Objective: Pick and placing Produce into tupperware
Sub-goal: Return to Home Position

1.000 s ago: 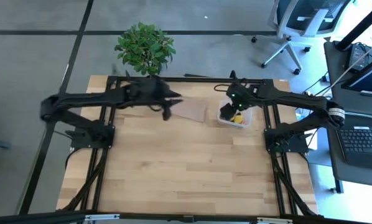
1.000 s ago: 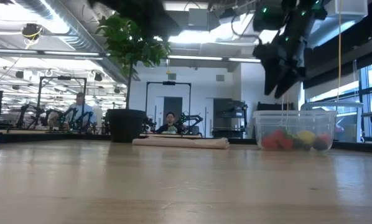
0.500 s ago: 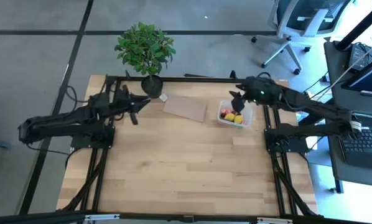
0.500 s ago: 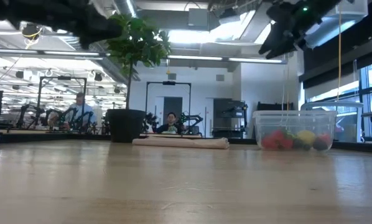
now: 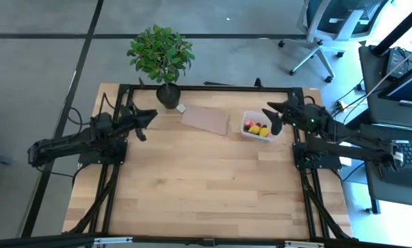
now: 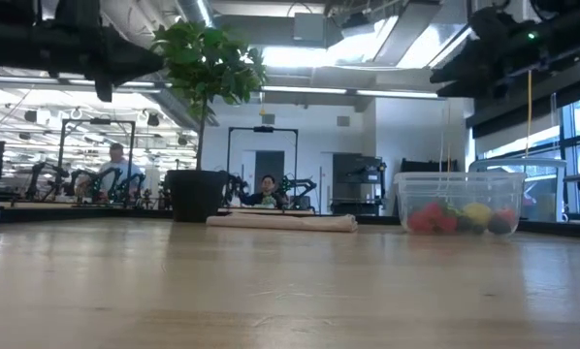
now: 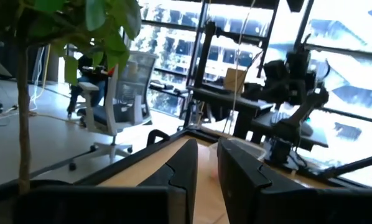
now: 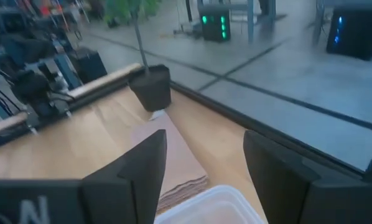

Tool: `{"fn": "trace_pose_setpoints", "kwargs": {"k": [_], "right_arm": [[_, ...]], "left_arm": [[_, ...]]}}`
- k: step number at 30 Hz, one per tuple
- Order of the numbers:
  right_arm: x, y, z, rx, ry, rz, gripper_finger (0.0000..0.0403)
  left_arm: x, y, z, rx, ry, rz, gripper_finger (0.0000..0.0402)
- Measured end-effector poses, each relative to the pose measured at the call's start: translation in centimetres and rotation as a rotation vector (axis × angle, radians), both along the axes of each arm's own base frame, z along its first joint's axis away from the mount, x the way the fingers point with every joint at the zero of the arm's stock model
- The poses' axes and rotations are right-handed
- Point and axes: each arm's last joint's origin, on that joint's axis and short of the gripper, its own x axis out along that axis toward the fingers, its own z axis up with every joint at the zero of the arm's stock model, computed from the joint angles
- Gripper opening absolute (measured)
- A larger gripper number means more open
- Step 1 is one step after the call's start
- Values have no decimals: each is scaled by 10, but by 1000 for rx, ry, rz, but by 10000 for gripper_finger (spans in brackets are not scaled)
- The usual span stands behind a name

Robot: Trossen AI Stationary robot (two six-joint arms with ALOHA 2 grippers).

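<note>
Tabletop [image 5: 192,186] bare of produce; all in tub [image 5: 259,129]. Left fingers [image 7: 180,165] near together, right fingers [image 8: 142,162] apart, empty. Looks finished.

Left arm folded low at table's 9 o'clock edge, left gripper [image 5: 142,118] pointing toward 2 to 3 o'clock, fingers [image 7: 185,163] nearly together, narrow gap, nothing between. Right arm drawn in at 3 o'clock edge, right gripper [image 5: 273,116] pointing toward 9 o'clock, fingers [image 8: 142,165] spread wide, empty.
</note>
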Motion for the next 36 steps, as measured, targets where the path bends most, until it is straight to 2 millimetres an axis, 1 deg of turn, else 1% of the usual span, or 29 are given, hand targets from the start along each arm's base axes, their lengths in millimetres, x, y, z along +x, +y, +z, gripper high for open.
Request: {"fn": "trace_pose_setpoints", "kwargs": {"k": [3,6,9,13,18,22,25,27,36], "right_arm": [[-8,3,-12,-24,-64,1,214],[-14,6,-22,-43,-134,17,214],[-19,8,-31,-20,-198,14,214],[-23,10,-40,3,-224,27,213],[-26,11,-51,-5,-240,28,213],[-27,11,-60,-21,-276,29,213],[-28,12,-67,-56,-338,32,213],[-27,11,-76,-71,-360,33,213],[-28,12,-79,-68,-333,32,213]], "left_arm": [[-2,-1,-6,-11,-27,-4,51],[-2,-1,-16,-20,-16,-4,46],[-2,0,-27,-50,-5,19,42],[-1,1,-40,-73,23,51,35],[-1,3,-48,-114,85,102,27],[-2,4,-54,-151,130,139,21],[-2,4,-54,-152,134,148,16],[-2,4,-54,-152,135,148,13],[-2,4,-55,-142,144,138,1]]}}
